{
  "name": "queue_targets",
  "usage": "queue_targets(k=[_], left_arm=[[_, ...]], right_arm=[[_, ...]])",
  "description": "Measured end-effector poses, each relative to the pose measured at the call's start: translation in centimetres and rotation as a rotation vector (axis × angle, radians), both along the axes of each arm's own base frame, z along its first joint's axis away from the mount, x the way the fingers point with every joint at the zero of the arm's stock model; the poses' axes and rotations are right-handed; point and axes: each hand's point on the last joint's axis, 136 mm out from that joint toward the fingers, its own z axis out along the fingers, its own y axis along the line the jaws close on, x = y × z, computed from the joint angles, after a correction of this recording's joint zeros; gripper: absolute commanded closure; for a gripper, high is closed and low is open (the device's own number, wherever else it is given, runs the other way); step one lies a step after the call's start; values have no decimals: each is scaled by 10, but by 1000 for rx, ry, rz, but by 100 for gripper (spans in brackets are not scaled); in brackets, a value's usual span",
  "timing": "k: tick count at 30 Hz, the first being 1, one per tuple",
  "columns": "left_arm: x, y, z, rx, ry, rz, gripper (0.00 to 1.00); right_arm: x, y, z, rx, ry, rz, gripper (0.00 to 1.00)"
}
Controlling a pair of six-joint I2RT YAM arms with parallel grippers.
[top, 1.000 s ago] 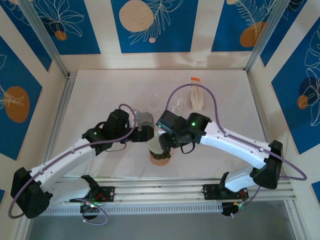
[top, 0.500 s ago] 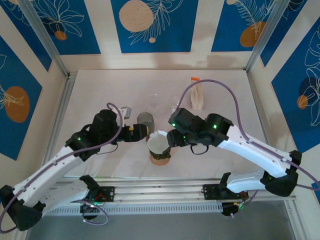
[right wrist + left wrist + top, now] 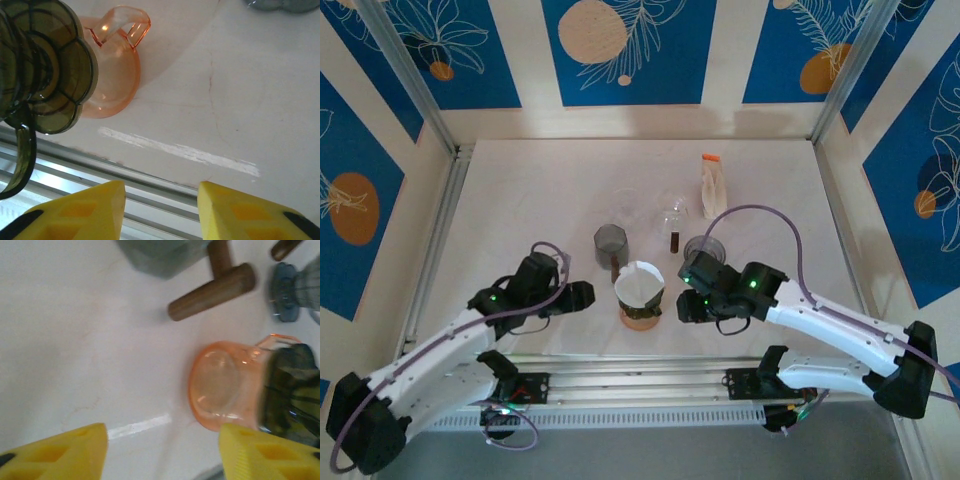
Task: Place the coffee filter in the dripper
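Judging from the top view, the task looks done: low in the frame the left gripper and right gripper stand on each side of the dripper, not touching it, fingers open and empty. The white filter sits inside the dripper at lower centre, on the orange jug; only clearing the arms seems left.
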Motion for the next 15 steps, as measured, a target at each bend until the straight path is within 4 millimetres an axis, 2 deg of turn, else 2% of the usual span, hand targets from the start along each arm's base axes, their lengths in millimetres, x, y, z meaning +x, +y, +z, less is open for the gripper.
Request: queue_targets(k=[4, 9, 12, 15], left_arm=[[25, -3, -15, -22, 18, 38, 31], [45, -19, -23, -67, 4, 26, 22], [54, -26, -19, -88, -26, 19, 19], [64, -31, -6, -109, -70, 13, 20]], right_arm=[[1, 6, -8, 35, 12, -5, 58], [3, 8, -18, 55, 24, -19, 58], [2, 7, -20, 61, 25, -21, 58], [3, 7, -17, 77, 16, -24, 58]])
